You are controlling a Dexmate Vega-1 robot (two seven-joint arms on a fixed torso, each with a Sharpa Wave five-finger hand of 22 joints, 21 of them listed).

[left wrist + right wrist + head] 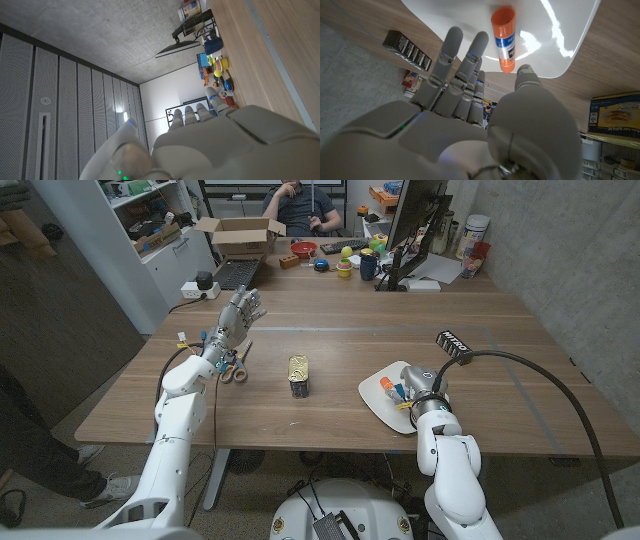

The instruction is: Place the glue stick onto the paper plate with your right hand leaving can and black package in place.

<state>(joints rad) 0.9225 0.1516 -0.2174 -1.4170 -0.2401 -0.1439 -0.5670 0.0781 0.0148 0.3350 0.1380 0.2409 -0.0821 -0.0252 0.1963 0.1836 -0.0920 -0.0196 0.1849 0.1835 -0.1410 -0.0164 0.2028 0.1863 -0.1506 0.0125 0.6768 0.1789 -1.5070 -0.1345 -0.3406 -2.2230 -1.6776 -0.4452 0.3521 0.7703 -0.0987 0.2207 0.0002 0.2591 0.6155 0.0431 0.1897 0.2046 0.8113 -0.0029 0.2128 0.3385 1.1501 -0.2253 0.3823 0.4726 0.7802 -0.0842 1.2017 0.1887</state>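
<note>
On my far left I see the left hand (pixel 238 313) raised over the long wooden worktop (pixel 330 315), fingers apart and reaching toward the far edge, with nothing in it; a small pair of scissors with pale handles (pixel 236 369) lies on the wood just beside that arm's wrist. Moving along, the yellow-labelled tin can (pixel 299 375) lies near the middle of the worktop, well apart from both hands. Further right is the white paper plate (pixel 376 393), and on it lies the glue stick with the orange cap and white-and-blue label (pixel 386 384), on its side near the plate's left part; my right wrist view shows it lying free on the plate (pixel 570 45), the glue stick (pixel 504 37) just beyond the fingertips (pixel 481 41). My right hand (pixel 421 390) hangs over the plate's right portion, fingers only slightly open and gripping nothing, though I cannot tell whether it touches the plate. Beyond it, the black rectangular package with white lettering (pixel 453 342) sits on the worktop, near the plate's far right side but apart from it.
</note>
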